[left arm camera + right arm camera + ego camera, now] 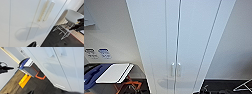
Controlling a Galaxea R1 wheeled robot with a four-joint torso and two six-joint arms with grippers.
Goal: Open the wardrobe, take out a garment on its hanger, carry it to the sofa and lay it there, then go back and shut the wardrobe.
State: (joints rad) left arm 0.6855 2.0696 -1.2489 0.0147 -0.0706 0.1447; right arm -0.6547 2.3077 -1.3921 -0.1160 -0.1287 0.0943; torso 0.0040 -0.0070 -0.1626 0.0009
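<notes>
Both grippers are open. The wardrobe (179, 37) stands shut; its paired handles (175, 69) sit close together, so pull one cleanly.

Bright, even light; soft blur — rounded shadow on wardrobe (176, 37).

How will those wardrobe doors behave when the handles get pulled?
The wardrobe doors look like stiff flat panels, so they should swing rather than flex. The handles are small, smooth and close together, so a grip may slip or catch both.
</notes>
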